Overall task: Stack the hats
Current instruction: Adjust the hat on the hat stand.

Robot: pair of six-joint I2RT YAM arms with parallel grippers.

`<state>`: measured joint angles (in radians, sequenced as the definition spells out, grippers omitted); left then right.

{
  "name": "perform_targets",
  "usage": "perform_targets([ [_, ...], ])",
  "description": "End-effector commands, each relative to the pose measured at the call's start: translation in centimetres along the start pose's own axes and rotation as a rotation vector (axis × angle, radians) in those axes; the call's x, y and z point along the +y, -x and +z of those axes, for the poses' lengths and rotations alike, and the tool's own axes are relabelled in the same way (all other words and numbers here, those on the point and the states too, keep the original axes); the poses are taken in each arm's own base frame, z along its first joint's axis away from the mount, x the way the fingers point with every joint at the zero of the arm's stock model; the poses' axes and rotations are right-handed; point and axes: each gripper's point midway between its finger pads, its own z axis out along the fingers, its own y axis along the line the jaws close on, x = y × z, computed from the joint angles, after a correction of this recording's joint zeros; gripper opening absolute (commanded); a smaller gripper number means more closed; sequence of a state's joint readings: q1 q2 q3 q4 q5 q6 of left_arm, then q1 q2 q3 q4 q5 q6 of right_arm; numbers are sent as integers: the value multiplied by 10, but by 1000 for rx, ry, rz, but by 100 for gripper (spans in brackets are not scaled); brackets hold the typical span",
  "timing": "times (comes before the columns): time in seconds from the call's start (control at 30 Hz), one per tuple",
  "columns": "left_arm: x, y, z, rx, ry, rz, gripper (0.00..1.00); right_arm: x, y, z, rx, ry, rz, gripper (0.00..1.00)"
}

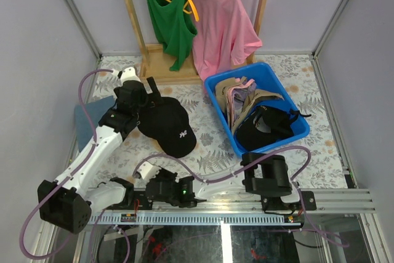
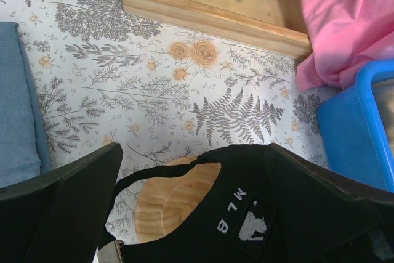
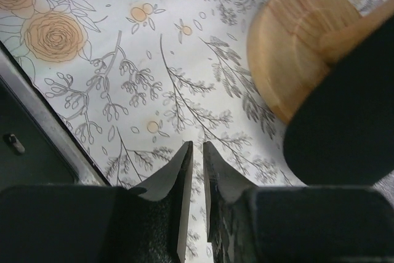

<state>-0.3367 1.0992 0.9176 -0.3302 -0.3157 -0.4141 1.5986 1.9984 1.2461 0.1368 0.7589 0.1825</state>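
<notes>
Straddling the rear of the black MLB cap (image 2: 246, 214), my left hand (image 2: 194, 152) stands at full spread, one finger on each side of the back strap, gripping nothing. I cannot tell whether either finger touches the fabric.

- The cap sits on the round wooden stand (image 2: 169, 201); wood shows through the strap opening. It is mid-surface, left of the blue bin (image 1: 271, 145).
- Other hats lie jumbled in that bin: a tan cap (image 1: 237, 86), a lavender cap (image 1: 229, 100) and a second black cap (image 1: 271, 124), brims crossing.
- My right hand (image 3: 196, 146) is pinched to a thin slit and empty, low over the floral surface (image 3: 92, 90) at the near edge, just beside the stand's base.

Judgement: the black cap looks seated as the bottom of the stack, and the step is bringing my right hand to its brim to adjust it.

- Afterwards, lift the left hand straight up. Any sideways drift risks snagging the strap and dragging the crown off the knob.
- Check that the crown sits centred before leaving it.
- For the next hat, spread the fingers wide before reaching into the bin.
- Take a single brim, not a bundle; the overlapped caps could come up together.
- Lay each brim in line with the black one, so the pile nests rather than leans.
</notes>
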Motion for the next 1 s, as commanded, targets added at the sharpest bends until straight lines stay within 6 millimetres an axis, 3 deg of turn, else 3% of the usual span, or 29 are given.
perform_targets([
  [0.0,14,-20,0,58,23,43,100,2,37,23,-106,16,74,18],
  [0.37,18,-18,1,40,32,38,100,-27,10,68,-74,-28,119,16],
  [0.67,18,-20,3,50,37,33,100,-67,-21,75,-18,-108,182,15],
  [0.97,18,-23,4,59,38,33,100,-97,-36,77,16,-176,213,15],
])
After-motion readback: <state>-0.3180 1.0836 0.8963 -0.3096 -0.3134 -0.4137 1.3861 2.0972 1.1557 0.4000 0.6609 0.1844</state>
